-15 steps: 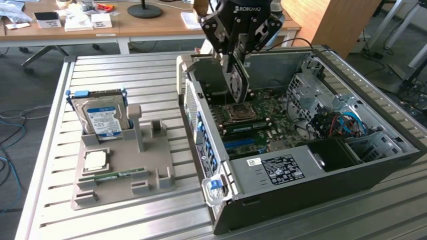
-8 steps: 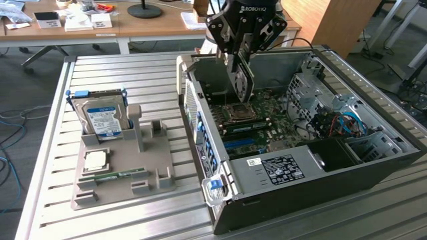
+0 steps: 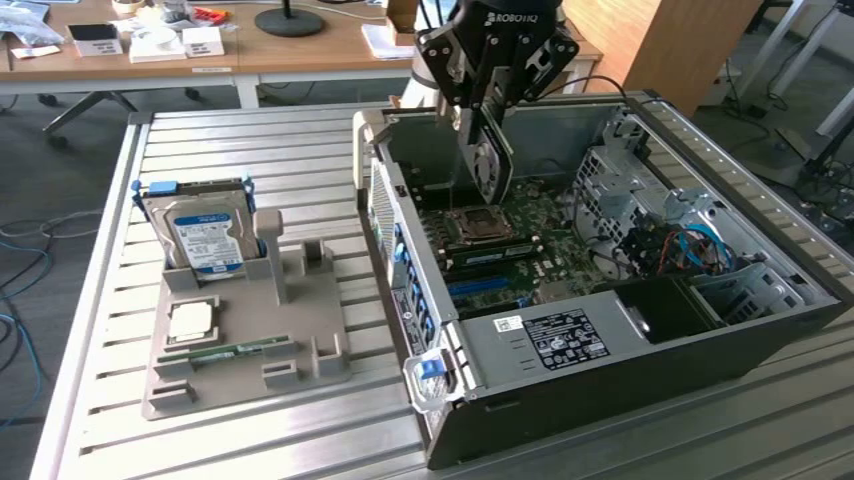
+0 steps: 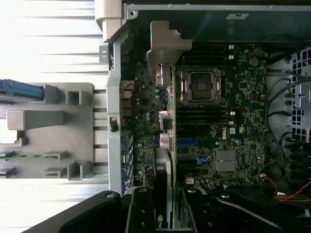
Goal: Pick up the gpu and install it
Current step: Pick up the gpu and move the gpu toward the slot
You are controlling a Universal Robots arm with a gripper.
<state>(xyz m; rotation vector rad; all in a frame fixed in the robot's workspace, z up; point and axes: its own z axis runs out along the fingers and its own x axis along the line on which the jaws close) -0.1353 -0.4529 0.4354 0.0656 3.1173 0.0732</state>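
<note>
Tabletop [image 3: 107, 400], slatted metal; contents listed from the exterior view's left.

Item one: grey holder [image 3: 300, 350] carrying a hard drive [image 3: 203, 238] upright. A square processor chip [image 3: 191, 320] lies flat and a green memory stick [image 3: 238, 351] stands on edge on it, nearer the camera.

Item two: open computer case [image 3: 747, 335], lying on its side, motherboard [image 3: 534, 250] exposed.

Item three: gripper [image 3: 483, 118], above the far end of the case, jaws closed on the gpu [image 3: 491, 170]. The card hangs on edge over the motherboard, beside the processor socket [image 3: 477, 225], and looks clear of the board.

Handling note: the step in hand appears to be bringing the card to its slot. Doing it well likely means keeping the card square to the board, with its lower edge parallel to the slot and its silver bracket [image 4: 164, 48] lined up with the case wall, and allowing no tilt.

Position: gpu clamped between the gripper's fingers, extending below them toward the board. In the wrist view it runs edge-on away from the gripper.
</note>
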